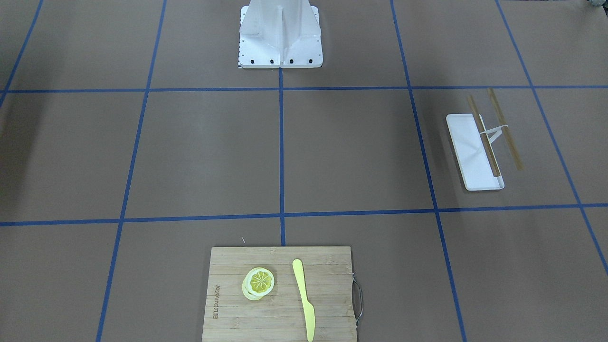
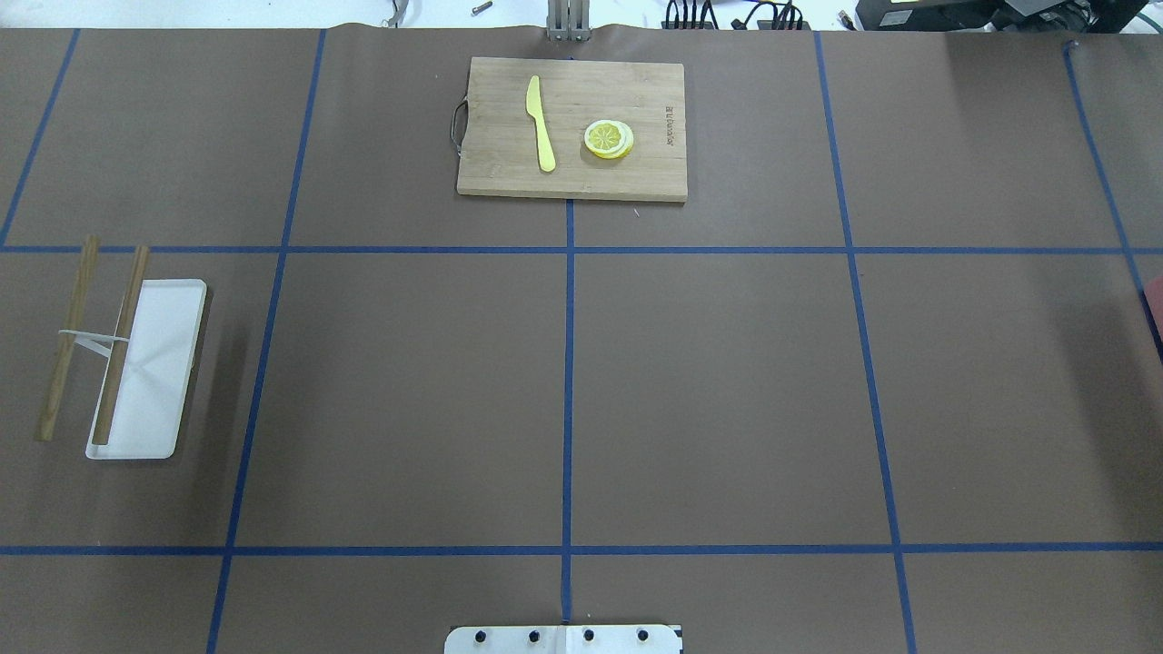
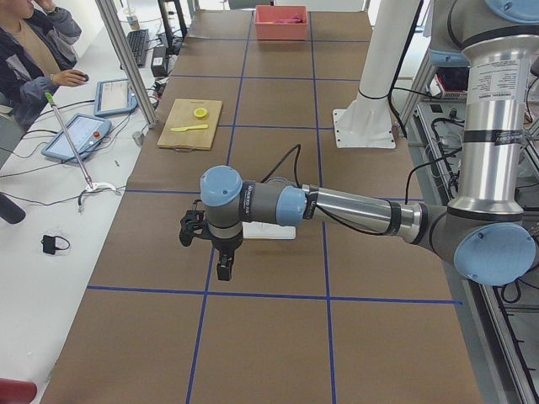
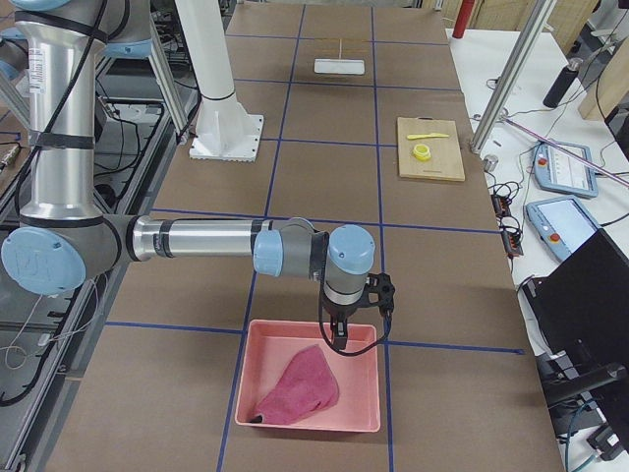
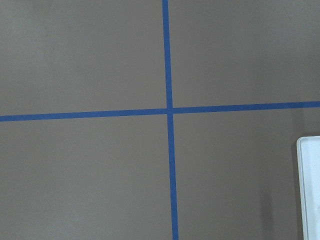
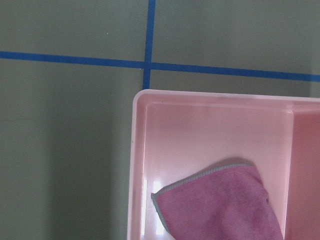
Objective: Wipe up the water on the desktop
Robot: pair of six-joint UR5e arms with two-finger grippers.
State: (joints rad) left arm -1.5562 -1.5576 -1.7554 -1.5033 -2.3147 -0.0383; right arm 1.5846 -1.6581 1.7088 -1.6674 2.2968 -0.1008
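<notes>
Matte brown desktop (image 2: 727,391), blue-taped into rectangles; left end effector (image 3: 208,249), right end effector (image 4: 360,315): cannot tell spread.

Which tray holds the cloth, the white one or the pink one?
The pink tray, by the right gripper, holds the magenta cloth; the white tray has none.

The brown tabletop (image 2: 727,400) is gridded by blue tape lines (image 2: 569,363). A bamboo cutting board (image 2: 636,177) lies mid-way along the edge far from the robot. A white tray (image 2: 159,363) lies toward the left end and a pink bin (image 4: 356,388) toward the right end.
</notes>
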